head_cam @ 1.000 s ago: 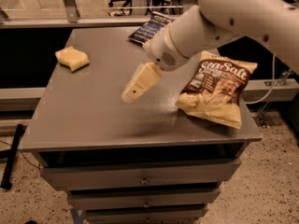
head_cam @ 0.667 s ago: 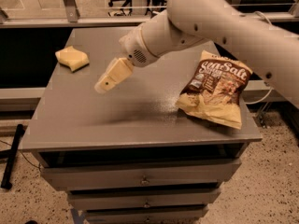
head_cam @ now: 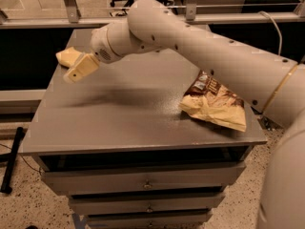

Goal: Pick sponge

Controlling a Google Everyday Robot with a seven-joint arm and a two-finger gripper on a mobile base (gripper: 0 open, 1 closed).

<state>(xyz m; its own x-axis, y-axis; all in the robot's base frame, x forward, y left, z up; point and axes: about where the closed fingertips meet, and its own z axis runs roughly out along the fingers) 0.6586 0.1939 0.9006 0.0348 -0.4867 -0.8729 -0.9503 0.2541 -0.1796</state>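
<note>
Pale-yellow sponge (head_cam: 67,56) lies at the far left corner of the grey table (head_cam: 124,123), close to the edge, so your arm (head_cam: 200,46) has to stretch right across the top to reach it. The gripper (head_cam: 80,69) hangs just in front of the sponge, angled down & left, and probably off the surface, judging by its shadow. Open or closed? Can't tell from this angle. The chip bag (head_cam: 214,106) (similar creamy colour, don't mix them up) lies well apart at the right, beneath the forearm. Approach step, I'd say. The sponge isn't gripped yet afaict.
</note>
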